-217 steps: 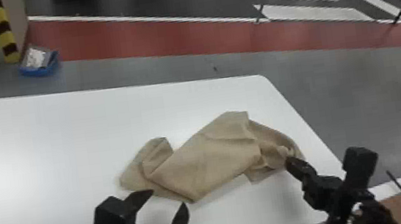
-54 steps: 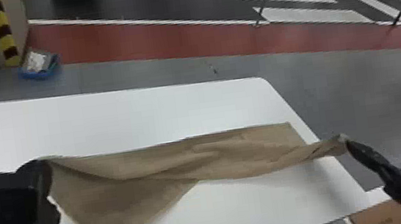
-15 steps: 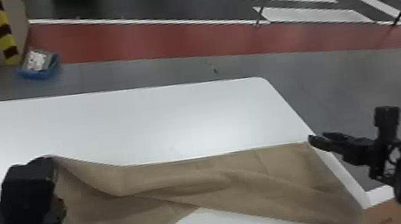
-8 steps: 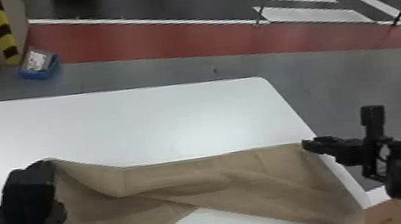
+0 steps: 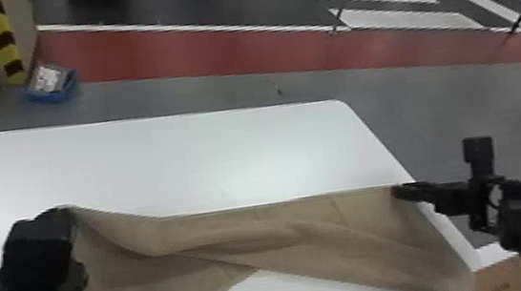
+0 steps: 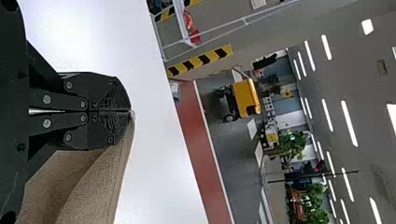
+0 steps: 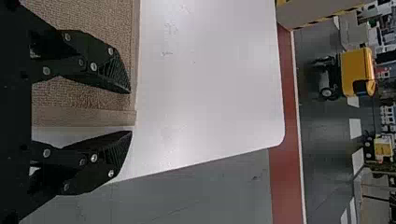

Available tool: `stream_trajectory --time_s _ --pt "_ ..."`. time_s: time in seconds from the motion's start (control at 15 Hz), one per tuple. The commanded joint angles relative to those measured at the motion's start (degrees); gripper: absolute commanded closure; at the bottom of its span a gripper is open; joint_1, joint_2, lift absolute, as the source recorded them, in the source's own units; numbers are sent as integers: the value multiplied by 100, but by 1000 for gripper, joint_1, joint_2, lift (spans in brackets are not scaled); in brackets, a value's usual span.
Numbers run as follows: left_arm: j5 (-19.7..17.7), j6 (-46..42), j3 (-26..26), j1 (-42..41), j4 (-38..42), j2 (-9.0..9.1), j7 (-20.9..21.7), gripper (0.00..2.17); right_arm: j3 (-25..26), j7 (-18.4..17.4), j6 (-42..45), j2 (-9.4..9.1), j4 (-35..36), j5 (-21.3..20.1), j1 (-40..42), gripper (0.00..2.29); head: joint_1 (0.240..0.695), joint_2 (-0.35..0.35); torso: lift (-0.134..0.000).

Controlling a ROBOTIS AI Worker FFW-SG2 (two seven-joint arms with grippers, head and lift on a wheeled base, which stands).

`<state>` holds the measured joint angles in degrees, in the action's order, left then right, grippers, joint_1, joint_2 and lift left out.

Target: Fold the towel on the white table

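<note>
White table (image 5: 208, 159) spread out below, red floor strip (image 5: 204, 51) crossing beyond it, and across the near part goes the towel (image 5: 257, 234), long axis running nine o'clock to three. Out at the nine o'clock end, the left gripper (image 6: 132, 112) has its fingers closed tight, a corner pinched and raised. Now to the three o'clock end: the right gripper (image 7: 130, 112) has its fingers well parted, one over the cloth, one just past its side edge, the far right corner sitting between them! Nothing clamped there. From those tips the towel stretches away toward nine, with a slack flap slanting down to five. That right hand is clearly the nearer one for this corner; closing looks like the next call. Watch the table's edge, right beside those fingers, and that flap reaching toward the cardboard box (image 5: 503, 276) at five; either could snag the pull.
</note>
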<state>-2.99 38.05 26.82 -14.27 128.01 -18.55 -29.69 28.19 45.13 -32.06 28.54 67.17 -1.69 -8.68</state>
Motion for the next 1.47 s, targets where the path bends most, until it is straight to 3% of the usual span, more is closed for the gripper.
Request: stream_trajectory --time_s 0.0,0.07,0.2,0.33,0.47,0.73,0.87,1.0,1.2,1.4 --pt "0 -47 -10 12 -48 1 7 1430 -60 13 -77 2 -2 2 -63 768 695 -350 -120" --pt "0 -65 -19 21 -66 1 7 1430 -121 31 -112 20 -2 2 -81 772 695 -350 -120" --pt "-9 -65 -37 29 -101 1 7 1430 -139 49 -130 20 -20 2 -134 1214 695 -350 -120" --pt "-9 -82 -54 38 -101 1 7 1430 -130 93 -130 20 -37 28 -151 1480 695 -350 -120" --pt "-27 -82 -89 82 -101 1 7 1430 11 180 -165 20 60 275 -107 1480 695 -350 -120" --pt "9 -65 -124 100 -31 -8 -46 1430 310 268 -376 2 1228 960 367 1480 695 -350 -120" --pt "17 23 -142 91 127 -61 -64 1430 731 312 -710 -15 1747 1575 543 1480 695 -350 -120" --pt "167 129 -160 214 154 -113 -29 1430 767 251 -851 37 1923 2041 482 1480 695 -350 -120" --pt "-106 304 -476 926 -171 -122 253 1430 274 13 -587 -33 1703 1944 -81 1484 695 -350 -120" --pt "-844 304 -959 1717 -866 -192 525 1430 -218 -189 -60 -94 842 1971 -907 1490 657 -348 -120"
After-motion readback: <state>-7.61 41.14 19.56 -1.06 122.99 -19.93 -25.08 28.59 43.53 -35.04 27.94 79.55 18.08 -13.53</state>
